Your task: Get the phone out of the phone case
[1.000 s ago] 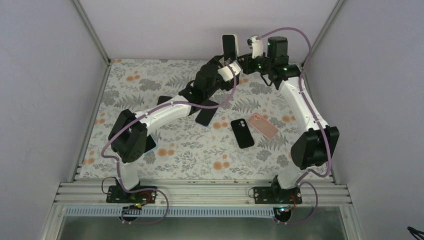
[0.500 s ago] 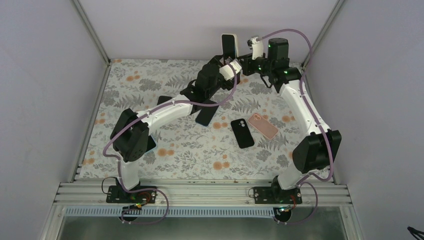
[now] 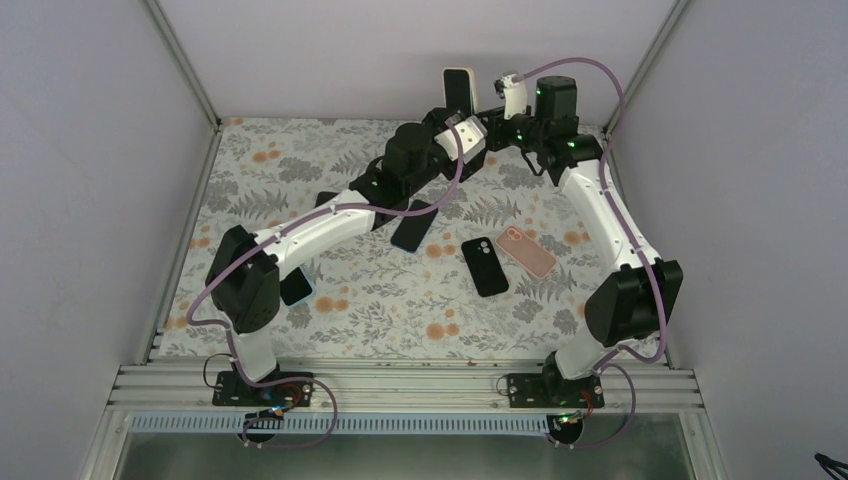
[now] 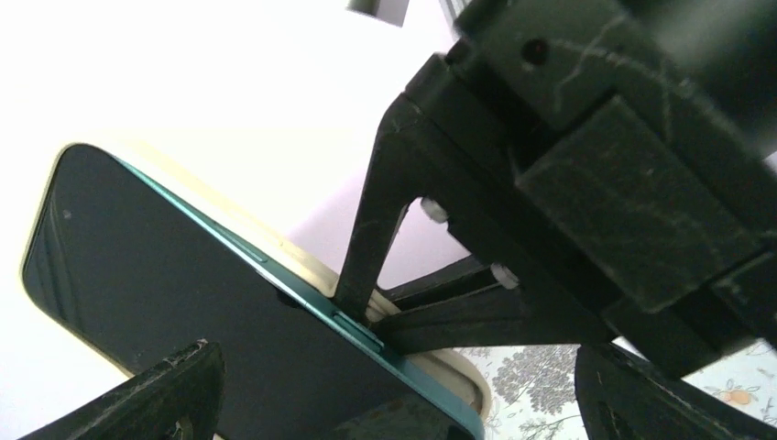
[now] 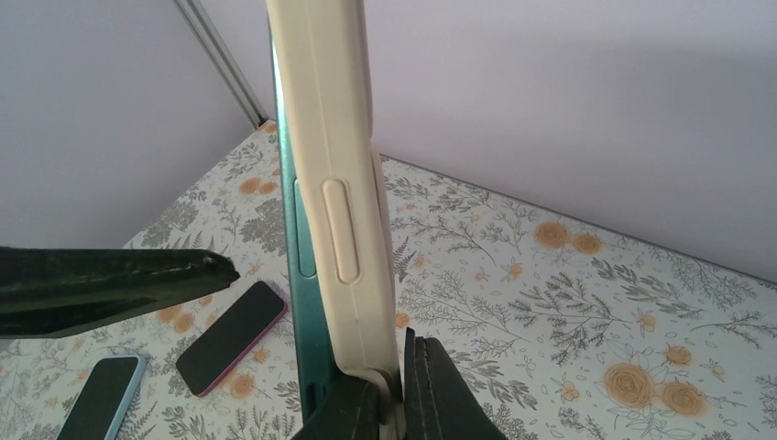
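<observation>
Above far bench (image 3: pixel 250 150) | phone (image 4: pixel 183 275) upright in cream phone case (image 5: pixel 334 137), right claw (image 5: pixel 400 403) clenched on its lower end | left claw (image 4: pixel 394 367) released alongside | step: separation under way | next: likely grip, peel case off

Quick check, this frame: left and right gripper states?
Left gripper: open, fingers spread wide by the phone.
Right gripper: closed, holding the phone case upright by its lower end.

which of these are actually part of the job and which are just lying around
In the job: cream case with the teal phone in it, clamped upright by the right gripper; left gripper, open, close by.
Just lying on the table: black phone, pink phone, purple-edged phone, blue-edged phone.
</observation>
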Controlling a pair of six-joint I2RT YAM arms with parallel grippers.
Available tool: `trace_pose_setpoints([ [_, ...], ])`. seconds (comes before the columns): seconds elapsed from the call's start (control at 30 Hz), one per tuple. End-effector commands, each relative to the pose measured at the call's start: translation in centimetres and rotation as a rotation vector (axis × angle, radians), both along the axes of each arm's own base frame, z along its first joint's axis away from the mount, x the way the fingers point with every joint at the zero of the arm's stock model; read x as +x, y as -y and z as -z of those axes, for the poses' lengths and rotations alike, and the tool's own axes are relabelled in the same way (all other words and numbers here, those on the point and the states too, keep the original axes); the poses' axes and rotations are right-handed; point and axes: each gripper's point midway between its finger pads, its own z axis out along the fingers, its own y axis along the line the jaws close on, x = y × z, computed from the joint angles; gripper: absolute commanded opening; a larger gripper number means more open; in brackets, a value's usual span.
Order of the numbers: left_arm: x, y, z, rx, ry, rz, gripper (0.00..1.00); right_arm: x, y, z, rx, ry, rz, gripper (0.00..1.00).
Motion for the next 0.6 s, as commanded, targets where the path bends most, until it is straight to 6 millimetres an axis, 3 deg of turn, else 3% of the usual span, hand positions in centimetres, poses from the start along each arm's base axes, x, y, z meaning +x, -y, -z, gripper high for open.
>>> trace_pose_setpoints([
  [0.0,0.4,-0.9,-0.5,-0.004,0.036,-0.041,0.94,-0.6,-0.3,-3.3,0.016,0.111,-0.013,0.03],
  [0.2,1.7,-1.5,0.9,0.038,0.044,-0.110,0.94,-1.1,-0.2,-3.7,0.025,0.118,-0.020,0.03],
  [0.37,2.3,-2.7,0.4,0.030,0.076,-0.167,0.91,-1.4,-0.2,-3.5,0.021,0.117,-0.024,0.03],
  [0.57,3.2,-2.2,1.0,0.056,0.042,-0.158,0.91,-1.7,-0.5,-3.8,0.040,0.117,-0.039,0.03],
])
